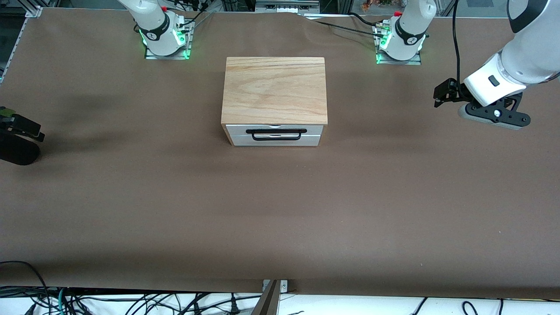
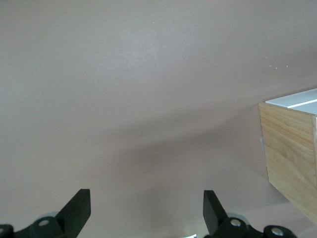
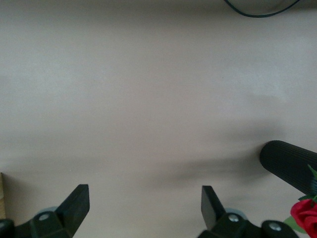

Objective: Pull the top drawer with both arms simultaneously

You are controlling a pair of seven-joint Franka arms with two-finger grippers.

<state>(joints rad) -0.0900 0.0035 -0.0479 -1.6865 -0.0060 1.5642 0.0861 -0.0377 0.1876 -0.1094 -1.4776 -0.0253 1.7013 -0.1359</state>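
Front view shows me a wooden box [image 1: 274,89] standing on the brown desk [image 1: 280,210], midway between the two arm bases. Its lid panel [image 1: 274,87] is light wood grain. The top drawer [image 1: 274,129] sits fully in, directly under the lid, its white front facing the front camera and its thin black bar handle [image 1: 275,131] lying across the panel. A second white-fronted drawer [image 1: 275,140] sits just beneath it, also in.

Left hand [image 1: 439,94] hangs over bare desk well apart from the box, toward the left arm's end of the desk. I see its fingers [image 2: 77,208] spread wide in the left wrist view, with nothing between them; a corner of the box shows at the edge of that view.

Right hand [image 1: 17,124] hangs over the desk well apart from the box, toward the right arm's end, only partly inside the front view. Its fingers [image 3: 74,203] stand wide apart in the right wrist view and grip nothing. That view also shows a black ribbed cylinder [image 3: 290,163] beside a red flower-like object [image 3: 304,213]; I cannot identify either further.

Neither hand touches the box or the handle.
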